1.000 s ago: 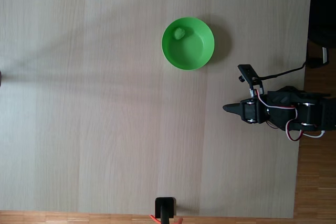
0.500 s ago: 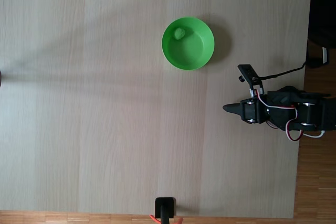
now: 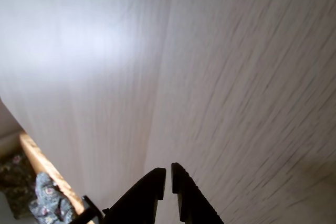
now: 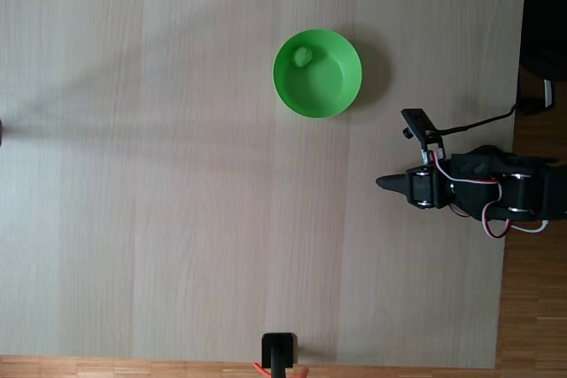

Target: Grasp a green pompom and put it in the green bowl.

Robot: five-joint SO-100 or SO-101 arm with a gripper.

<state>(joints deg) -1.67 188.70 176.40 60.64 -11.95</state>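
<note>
In the fixed view, the pale wooden table (image 4: 177, 174) spreads across the scene. Right of centre, toward the far edge, sits the round bright-green plastic bowl (image 4: 317, 73), with the small fuzzy green pompom (image 4: 303, 56) resting inside against its upper-left wall. Further right, well apart from the bowl, the black two-finger gripper (image 4: 386, 182) points left; the wrist view shows its fingers (image 3: 167, 181) nearly together, holding nothing.

gripper (image 3: 168, 174) nearly closed, empty
</note>
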